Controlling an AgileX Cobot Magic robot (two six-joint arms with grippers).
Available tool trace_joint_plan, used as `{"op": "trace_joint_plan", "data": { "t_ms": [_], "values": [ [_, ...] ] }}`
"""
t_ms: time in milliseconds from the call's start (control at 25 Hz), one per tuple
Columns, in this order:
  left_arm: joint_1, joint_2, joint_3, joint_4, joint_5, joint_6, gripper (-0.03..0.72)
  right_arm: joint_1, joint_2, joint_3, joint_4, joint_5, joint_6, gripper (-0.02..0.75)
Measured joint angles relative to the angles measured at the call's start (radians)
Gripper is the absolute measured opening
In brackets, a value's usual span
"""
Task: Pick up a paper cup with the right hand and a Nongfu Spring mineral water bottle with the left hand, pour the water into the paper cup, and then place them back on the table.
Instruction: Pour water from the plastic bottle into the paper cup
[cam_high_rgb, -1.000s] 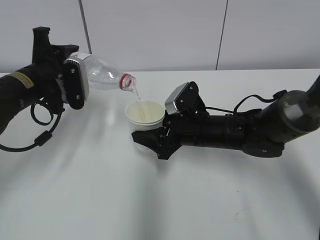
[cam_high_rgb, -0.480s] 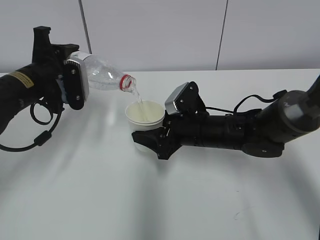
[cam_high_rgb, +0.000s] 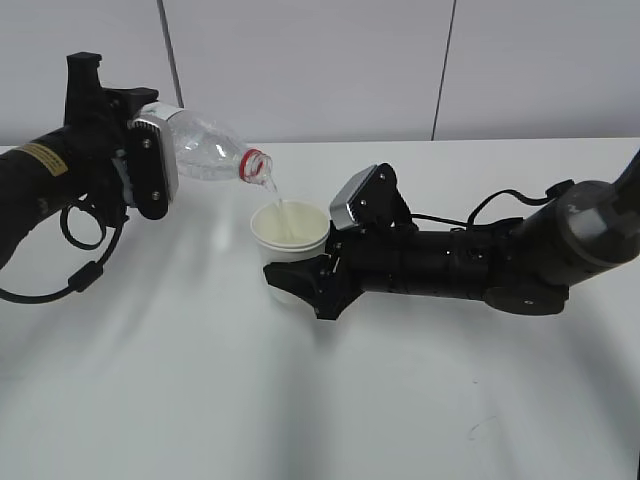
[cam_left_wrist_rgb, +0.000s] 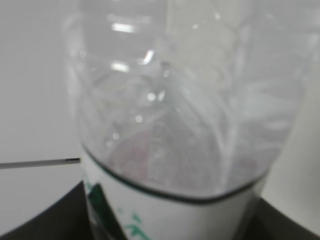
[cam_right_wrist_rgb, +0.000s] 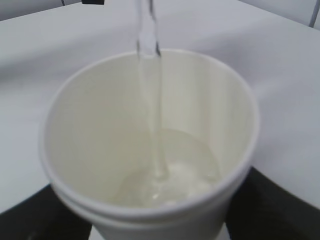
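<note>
My left gripper (cam_high_rgb: 150, 165) is shut on the clear Nongfu Spring bottle (cam_high_rgb: 205, 152) and holds it tilted, its red-ringed mouth (cam_high_rgb: 254, 165) pointing down to the right. A thin stream of water falls from the mouth into the paper cup (cam_high_rgb: 290, 230). My right gripper (cam_high_rgb: 300, 280) is shut on the cup and holds it upright just above the table (cam_high_rgb: 300, 400). In the left wrist view the bottle (cam_left_wrist_rgb: 175, 115) fills the frame, its label at the bottom. In the right wrist view the cup (cam_right_wrist_rgb: 150, 150) holds a shallow pool of water, with the stream (cam_right_wrist_rgb: 149, 75) entering it.
The white table stretches all round both arms. A grey panelled wall (cam_high_rgb: 350, 60) stands behind the table's far edge. The left arm's black cable (cam_high_rgb: 70, 270) loops down at the far left.
The bottle, the cup and both arms have stayed in place. Water keeps running from the bottle into the cup.
</note>
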Motion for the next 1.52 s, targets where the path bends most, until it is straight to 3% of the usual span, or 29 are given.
{"op": "trace_joint_plan", "data": {
  "t_ms": [960,1520],
  "values": [
    [0.0,0.0,0.0,-0.002,-0.001,0.0,0.396,0.0,0.0,0.0,-0.007,0.001,0.0,0.518],
    [-0.028,0.0,0.0,-0.059,-0.007,0.0,0.396,0.0,0.0,0.0,-0.009,0.001,0.0,0.518]
  ]
}}
